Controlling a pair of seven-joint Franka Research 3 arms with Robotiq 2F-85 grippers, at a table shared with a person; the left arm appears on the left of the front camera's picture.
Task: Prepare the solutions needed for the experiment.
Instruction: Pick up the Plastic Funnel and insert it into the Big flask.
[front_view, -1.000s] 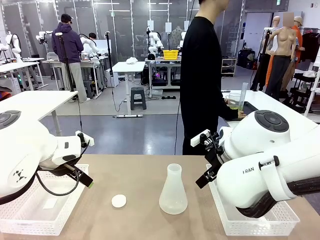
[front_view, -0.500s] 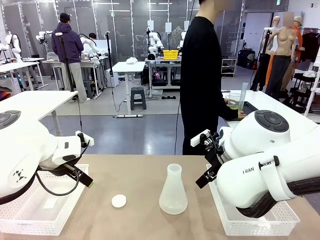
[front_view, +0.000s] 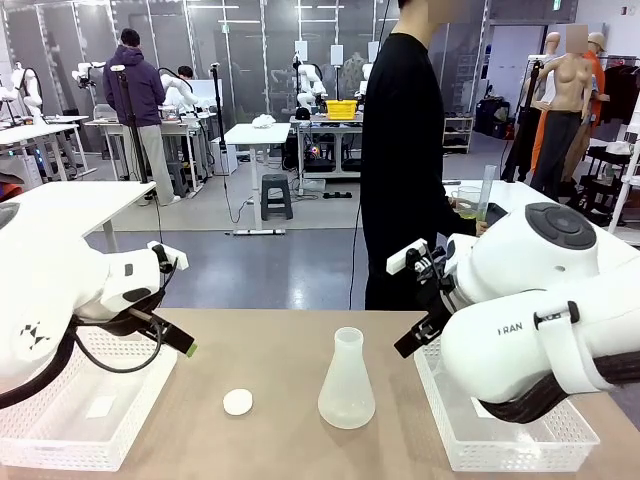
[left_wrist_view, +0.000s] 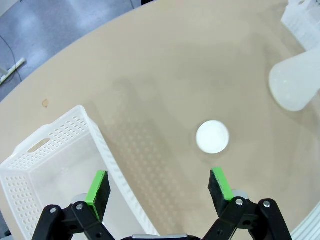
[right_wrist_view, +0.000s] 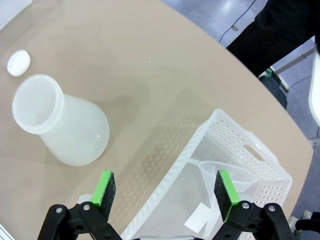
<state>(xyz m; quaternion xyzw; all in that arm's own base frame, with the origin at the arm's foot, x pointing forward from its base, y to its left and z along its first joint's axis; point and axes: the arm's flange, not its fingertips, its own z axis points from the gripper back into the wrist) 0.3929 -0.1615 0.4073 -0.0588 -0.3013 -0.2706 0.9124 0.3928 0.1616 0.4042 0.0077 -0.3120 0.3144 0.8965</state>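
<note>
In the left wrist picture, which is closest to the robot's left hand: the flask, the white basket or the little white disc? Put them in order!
Starting from the left hand:
1. The white basket, right under one finger, at the lower left.
2. The white disc, on the table just ahead, near the other finger.
3. The flask, farthest, at the right edge.
</note>
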